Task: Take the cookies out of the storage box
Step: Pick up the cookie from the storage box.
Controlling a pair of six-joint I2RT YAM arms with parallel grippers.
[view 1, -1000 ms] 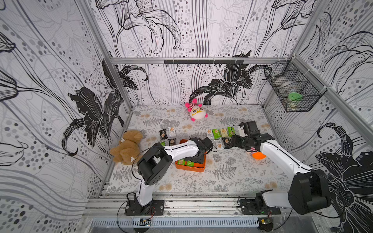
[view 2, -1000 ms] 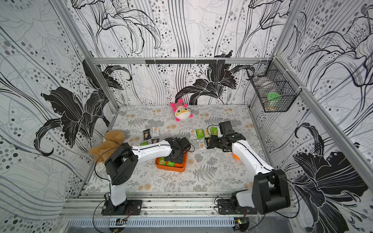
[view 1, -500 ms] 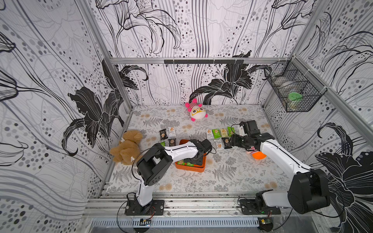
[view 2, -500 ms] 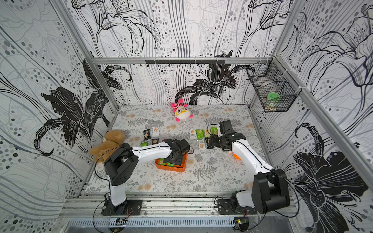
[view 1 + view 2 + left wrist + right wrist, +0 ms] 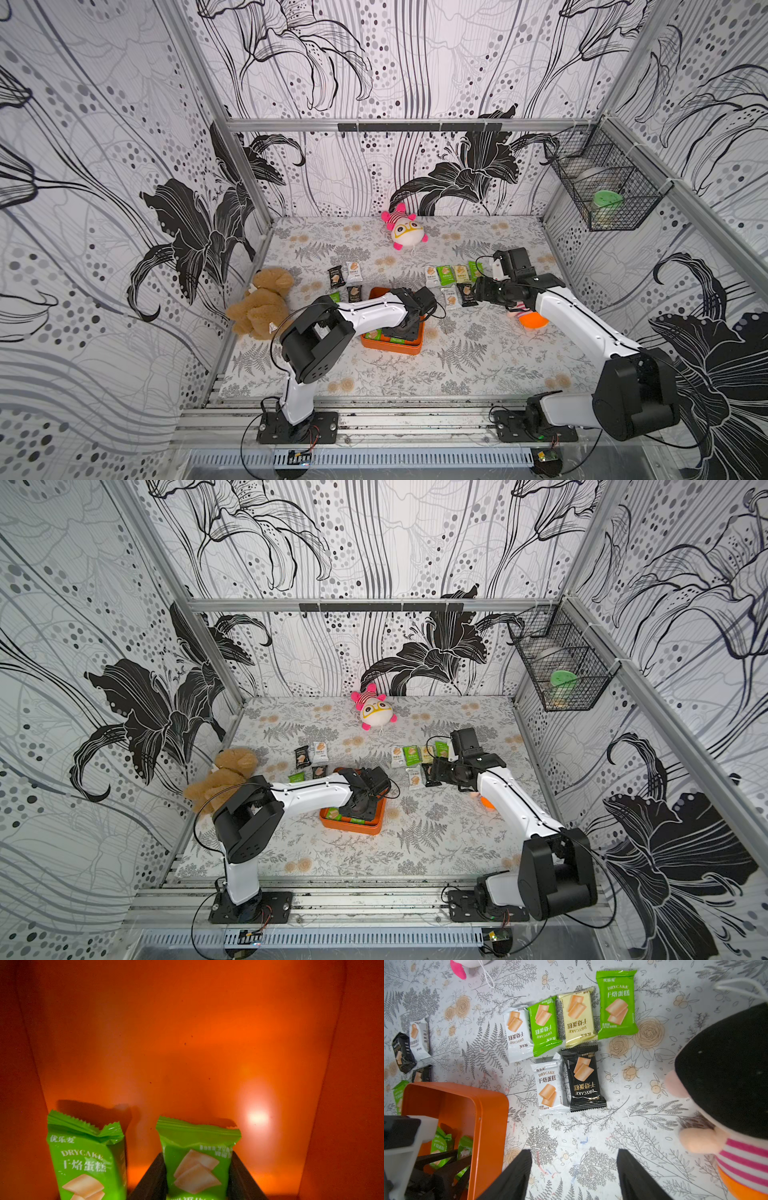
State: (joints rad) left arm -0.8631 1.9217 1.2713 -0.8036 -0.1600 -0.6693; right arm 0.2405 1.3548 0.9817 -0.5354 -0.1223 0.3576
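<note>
The orange storage box point(image 5: 392, 350) point(image 5: 353, 828) sits mid-table. My left gripper point(image 5: 405, 330) point(image 5: 197, 1153) reaches down into it and is shut on a green cookie packet point(image 5: 196, 1169), one finger on each side. A second green packet point(image 5: 87, 1159) lies beside it on the box floor point(image 5: 187, 1043). Several cookies lie on the mat to the right of the box, among them a black one point(image 5: 581, 1078) and a white one point(image 5: 549, 1086). More lie to the left point(image 5: 345, 276). My right gripper point(image 5: 574, 1153) point(image 5: 478, 291) hovers open over bare mat beside the right group.
A brown teddy bear point(image 5: 259, 303) lies at the left edge. At the back sits a pink-and-white plush point(image 5: 405, 228). A striped plush with an orange base point(image 5: 530, 319) point(image 5: 726, 1084) lies under my right arm. A black wire basket point(image 5: 606, 187) hangs on the right wall.
My left gripper has closed on the green packet inside the box. The right arm has not moved.
</note>
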